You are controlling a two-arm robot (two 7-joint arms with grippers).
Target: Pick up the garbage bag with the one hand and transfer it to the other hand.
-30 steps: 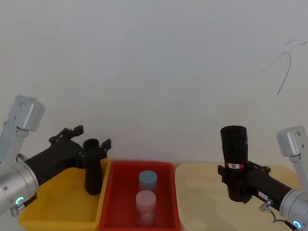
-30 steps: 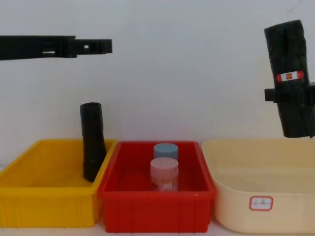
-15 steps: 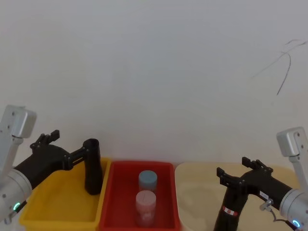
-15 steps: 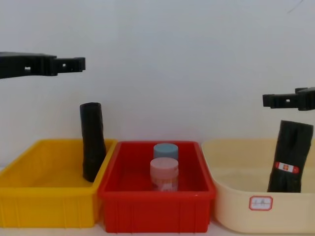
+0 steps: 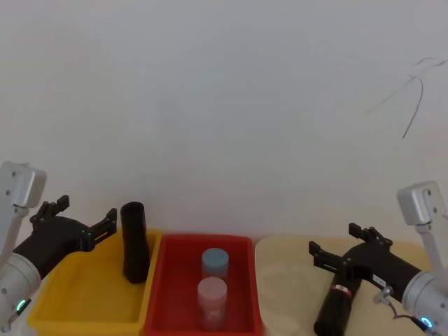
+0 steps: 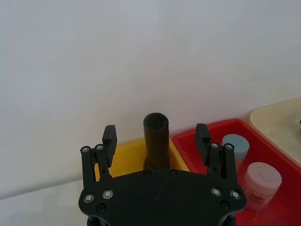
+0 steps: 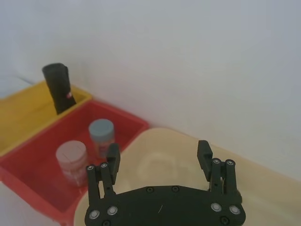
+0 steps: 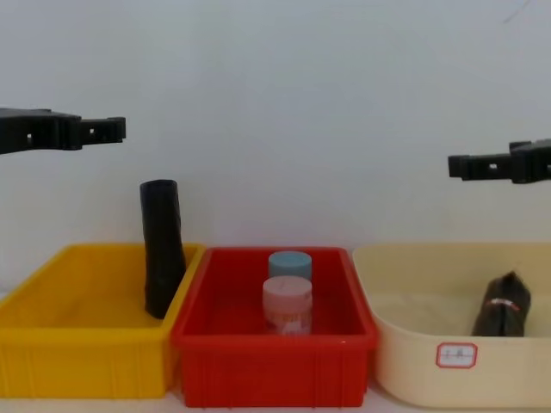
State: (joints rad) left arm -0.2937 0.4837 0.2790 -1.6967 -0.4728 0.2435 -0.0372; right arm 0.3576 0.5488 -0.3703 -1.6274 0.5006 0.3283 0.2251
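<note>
**Head view.** Three containers stand in a row against a white wall (image 5: 224, 91).
- The yellow bin (image 5: 84, 301) on the left holds a black roll (image 5: 133, 241), upright at its far right corner.
- The red bin (image 5: 164, 280) in the middle holds a blue-lidded jar (image 5: 215, 262), with a pink-lidded jar (image 5: 212, 294) in front of it.
- The cream tub (image 5: 280, 280) on the right holds the garbage bag (image 5: 334, 308). The bag lies tilted, with its red-and-white label band near the upper end.

The left end effector (image 5: 87, 210) hovers over the yellow bin, fingers spread wide and empty. The right end effector (image 5: 332, 240) hangs over the cream tub, equally wide open and holding nothing. Thin dark lines mark the wall at upper right.

**Chest view.** Both end effectors reach in level, high above the containers. The garbage bag sits low in the cream tub, leaning toward its right side and well apart from the right end effector. A white tag (image 8: 456, 354) with a red border is on the tub's front, its writing too small to read.

**Left wrist view.** The open fingers frame the black roll in the yellow bin. Beside it are the red bin with both jars and an edge of the cream tub. A pale counter (image 6: 37, 202) lies below.

**Right wrist view.** The open fingers hang over the cream tub. Beyond it are the red bin with its two jars and the yellow bin with the standing roll.
</note>
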